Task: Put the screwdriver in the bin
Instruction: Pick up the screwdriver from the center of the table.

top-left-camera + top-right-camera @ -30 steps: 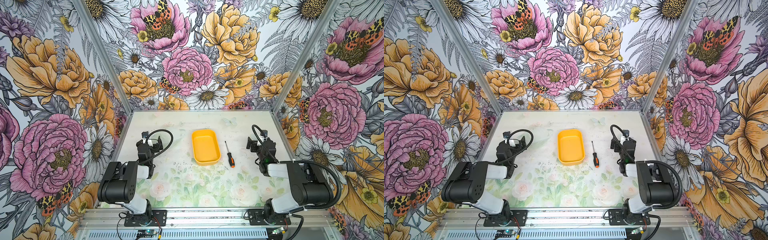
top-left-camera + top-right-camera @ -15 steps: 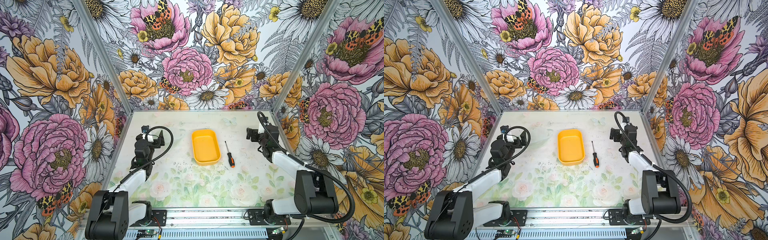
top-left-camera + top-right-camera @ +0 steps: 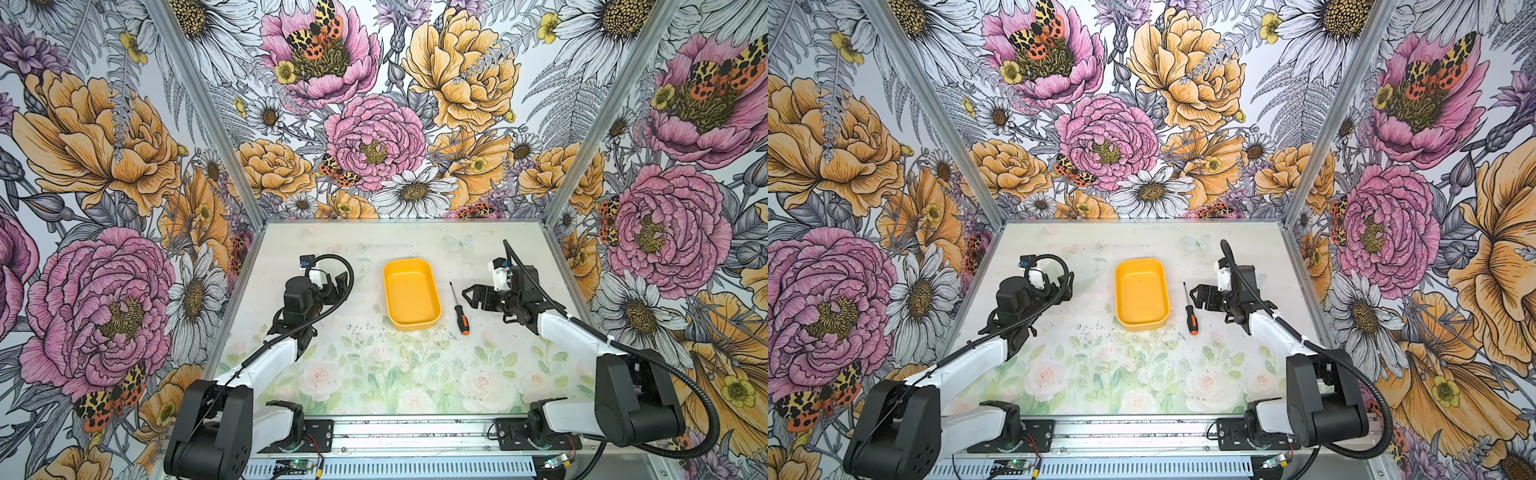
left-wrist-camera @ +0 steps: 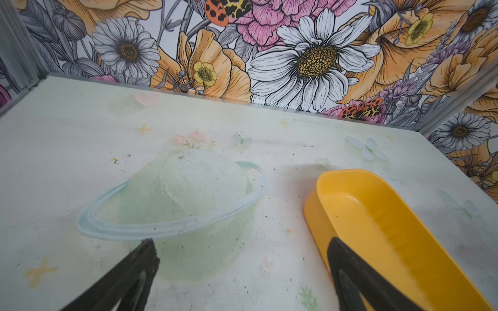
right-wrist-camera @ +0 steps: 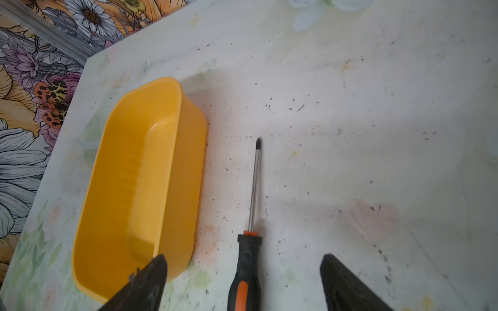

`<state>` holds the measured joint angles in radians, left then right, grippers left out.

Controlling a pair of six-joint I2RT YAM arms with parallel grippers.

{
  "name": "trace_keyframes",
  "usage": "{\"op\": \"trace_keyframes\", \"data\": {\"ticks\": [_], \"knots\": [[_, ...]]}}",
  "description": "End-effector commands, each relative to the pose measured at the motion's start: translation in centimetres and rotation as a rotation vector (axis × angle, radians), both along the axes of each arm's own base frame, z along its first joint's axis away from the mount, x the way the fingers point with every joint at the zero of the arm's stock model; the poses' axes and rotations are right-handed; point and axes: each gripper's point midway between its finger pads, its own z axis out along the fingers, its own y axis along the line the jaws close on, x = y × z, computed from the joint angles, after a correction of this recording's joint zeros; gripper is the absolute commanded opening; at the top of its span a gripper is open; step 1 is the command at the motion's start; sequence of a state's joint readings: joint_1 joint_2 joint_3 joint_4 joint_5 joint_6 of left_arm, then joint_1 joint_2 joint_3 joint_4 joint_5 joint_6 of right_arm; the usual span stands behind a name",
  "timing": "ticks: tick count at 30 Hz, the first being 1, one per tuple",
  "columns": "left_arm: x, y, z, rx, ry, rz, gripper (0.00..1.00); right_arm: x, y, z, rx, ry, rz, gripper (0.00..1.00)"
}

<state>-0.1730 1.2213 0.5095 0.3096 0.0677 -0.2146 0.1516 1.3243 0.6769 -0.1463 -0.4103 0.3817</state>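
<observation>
The screwdriver (image 3: 458, 309) (image 3: 1190, 309) lies flat on the table just right of the bin, its thin shaft pointing away and its black and orange handle (image 5: 246, 264) toward the front. The yellow-orange bin (image 3: 411, 297) (image 3: 1142, 297) (image 5: 134, 188) (image 4: 377, 229) stands with nothing in it. My right gripper (image 3: 467, 296) (image 5: 242, 258) is open, hovering right beside the screwdriver; in the right wrist view the handle shows between its spread fingers, untouched. My left gripper (image 3: 338, 282) (image 4: 241, 242) is open and holds nothing, left of the bin.
Flower-printed walls (image 3: 374, 145) close in the table at the back and both sides. A metal rail (image 3: 415, 440) with both arm bases runs along the front edge. The pale printed table top (image 3: 374, 365) carries small dark specks.
Both arms have unfolded and reached forward. The right gripper has come in beside the screwdriver. The left gripper has moved up toward the bin's left side. Screwdriver and bin have not moved.
</observation>
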Motion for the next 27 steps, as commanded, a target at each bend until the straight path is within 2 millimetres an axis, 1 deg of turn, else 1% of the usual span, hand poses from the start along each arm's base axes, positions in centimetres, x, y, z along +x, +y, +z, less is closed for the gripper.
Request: {"op": "trace_keyframes", "data": {"ticks": [1, 3, 6, 9, 14, 21, 27], "knots": [[0.5, -1.9, -0.3, -0.097, 0.072, -0.059, 0.99, -1.9, 1.5, -0.2, 0.037, 0.059, 0.004, 0.88], [0.9, -2.7, -0.9, -0.118, 0.111, -0.08, 0.99, -2.9, 1.8, -1.1, 0.002, 0.093, 0.004, 0.87], [1.1, -3.4, -1.7, -0.12, 0.152, -0.095, 0.99, -3.7, 2.0, -1.9, -0.029, 0.123, 0.005, 0.85], [1.1, -3.9, -2.0, -0.113, 0.16, -0.096, 0.99, -4.1, 1.8, -2.8, -0.061, 0.145, -0.017, 0.84], [0.9, -4.0, -2.0, -0.097, 0.162, -0.089, 0.99, -3.9, 1.0, -4.0, -0.117, 0.172, -0.056, 0.84], [0.4, -3.6, -2.3, -0.083, 0.194, -0.071, 0.99, -3.4, 1.6, -5.1, -0.163, 0.211, -0.036, 0.76], [0.1, -3.6, -2.2, -0.089, 0.195, -0.075, 0.99, -3.2, 2.2, -6.4, -0.212, 0.244, -0.024, 0.74]]}}
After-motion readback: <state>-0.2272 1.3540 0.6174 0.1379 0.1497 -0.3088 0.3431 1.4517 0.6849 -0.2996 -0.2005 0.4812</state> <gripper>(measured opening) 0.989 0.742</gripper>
